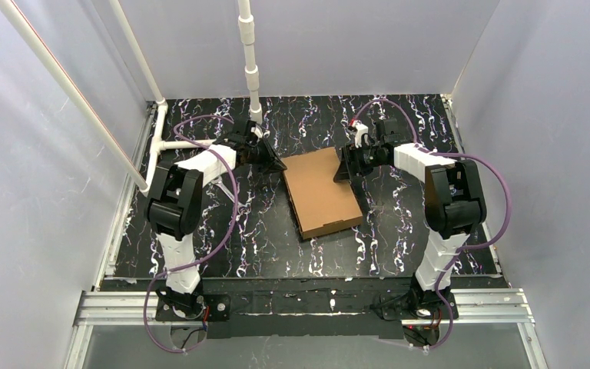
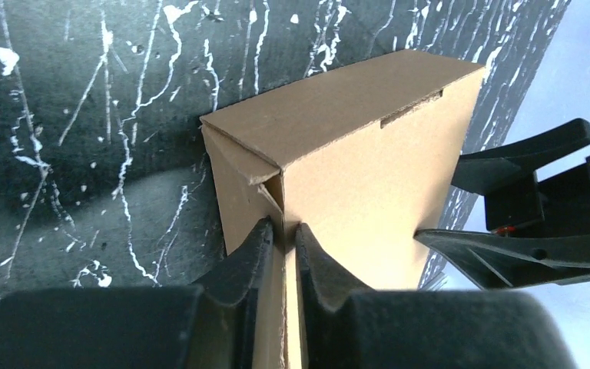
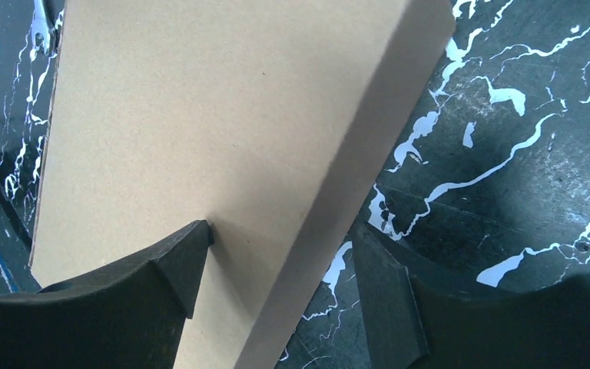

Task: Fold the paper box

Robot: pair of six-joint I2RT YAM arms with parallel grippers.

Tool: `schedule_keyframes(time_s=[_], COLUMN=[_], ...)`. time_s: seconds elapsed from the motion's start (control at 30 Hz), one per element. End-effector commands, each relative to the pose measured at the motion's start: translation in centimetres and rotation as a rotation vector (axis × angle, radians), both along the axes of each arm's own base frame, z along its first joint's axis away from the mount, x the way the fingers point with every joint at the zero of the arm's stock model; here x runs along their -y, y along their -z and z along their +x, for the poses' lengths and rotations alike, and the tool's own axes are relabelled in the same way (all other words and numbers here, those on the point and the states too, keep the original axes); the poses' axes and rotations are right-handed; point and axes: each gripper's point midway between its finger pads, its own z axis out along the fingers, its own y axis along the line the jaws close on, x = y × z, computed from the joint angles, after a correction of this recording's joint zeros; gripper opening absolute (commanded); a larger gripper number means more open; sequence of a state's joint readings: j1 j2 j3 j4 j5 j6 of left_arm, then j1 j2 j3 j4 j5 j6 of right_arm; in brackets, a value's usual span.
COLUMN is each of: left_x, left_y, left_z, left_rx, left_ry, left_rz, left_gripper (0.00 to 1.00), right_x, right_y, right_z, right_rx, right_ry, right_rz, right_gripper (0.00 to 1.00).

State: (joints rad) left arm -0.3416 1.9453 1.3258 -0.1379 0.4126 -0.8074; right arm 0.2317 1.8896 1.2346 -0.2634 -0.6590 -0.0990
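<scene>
The paper box (image 1: 321,192), brown cardboard with its lid down, lies in the middle of the black marbled table. My left gripper (image 1: 279,164) is at its far left corner. In the left wrist view that gripper (image 2: 284,231) is shut on a thin cardboard edge of the box (image 2: 353,154), where the corner flaps meet. My right gripper (image 1: 346,167) is at the right edge, a little way down from the far right corner. In the right wrist view it (image 3: 283,231) stands open astride the box's edge (image 3: 223,115). One fingertip (image 3: 192,246) touches the lid; the other (image 3: 376,284) is beside the side wall, apart from it.
A white pipe frame (image 1: 250,61) rises at the back left, with a slanted pipe (image 1: 69,92) along the left wall. White walls close in the table on three sides. An aluminium rail (image 1: 299,304) runs along the near edge.
</scene>
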Motion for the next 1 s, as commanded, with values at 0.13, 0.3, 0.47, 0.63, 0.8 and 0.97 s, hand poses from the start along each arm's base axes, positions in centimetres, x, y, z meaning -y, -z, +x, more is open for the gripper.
schedule_keyframes(time_s=[0.13, 0.3, 0.47, 0.63, 0.8, 0.97], left_x=[1.6, -0.5, -4.1, -7.0, -6.2, -5.9], left_y=[-1.4, -3.1, -4.4, -3.3, -0.5, 2.0], left_z=[-2.2, -3.1, -2.9, -2.9, -1.4, 0.0], left_rx=[0.023, 0.098, 0.168, 0.169, 0.053, -0.029], left_ry=[0.066, 0.043, -0.073, -0.190, -0.135, -0.127], left_rz=[-0.040, 0.033, 0.092, 0.158, 0.191, 0.229], left_gripper=[0.16, 0.38, 0.40, 0.18, 0.00, 0.00], right_x=[0.2, 1.2, 1.5, 1.4, 1.2, 0.8], right_y=[1.0, 0.5, 0.5, 0.1, 0.6, 1.2], right_z=[-0.3, 0.3, 0.4, 0.4, 0.9, 1.1], right_rx=[0.001, 0.028, 0.043, 0.058, 0.058, 0.066], right_ry=[-0.024, 0.000, -0.011, -0.026, -0.024, -0.037], right_rz=[-0.060, -0.079, -0.093, -0.089, -0.111, -0.151], right_gripper=[0.77, 0.80, 0.80, 0.81, 0.78, 0.70])
